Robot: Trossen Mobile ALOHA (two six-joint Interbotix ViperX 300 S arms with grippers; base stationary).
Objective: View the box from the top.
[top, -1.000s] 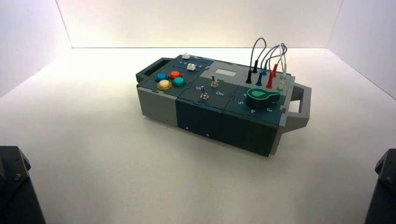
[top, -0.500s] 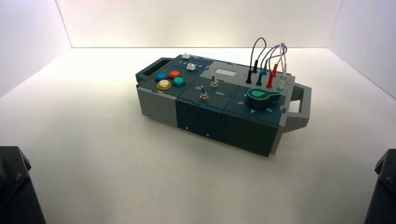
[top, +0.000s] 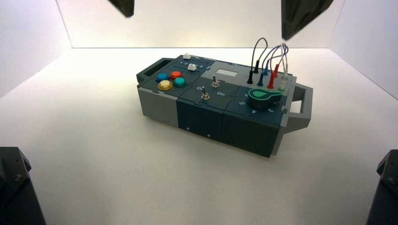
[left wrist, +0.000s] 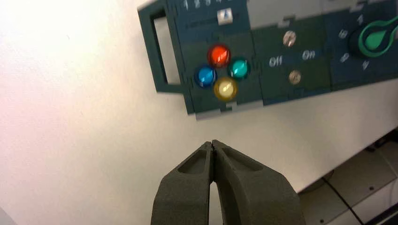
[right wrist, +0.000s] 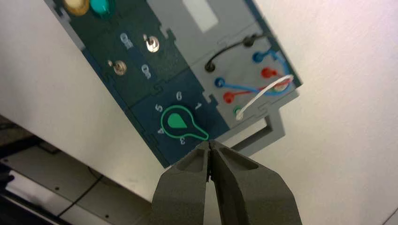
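The box (top: 206,110) lies slantwise on the white table, with a handle at each end. My left gripper (left wrist: 212,143) is shut and empty, high over the box's button end; its tip shows at the top of the high view (top: 125,9). Its view looks down on the box (left wrist: 267,86), the red, blue, teal and yellow buttons (left wrist: 218,55) and two toggle switches (left wrist: 289,38). My right gripper (right wrist: 209,143) is shut and empty, high over the dial end (top: 293,23). It looks down on the box (right wrist: 141,89), the green dial (right wrist: 177,122) and the plugged wires (right wrist: 244,86).
White walls close in the table at the back and both sides. Dark arm parts stand at the near left (top: 14,187) and near right (top: 386,187) corners. Past the table's near edge a grey base plate (right wrist: 56,187) shows below.
Both grippers have come into the top of the high view, above the box; neither showed there before. The box has not moved.
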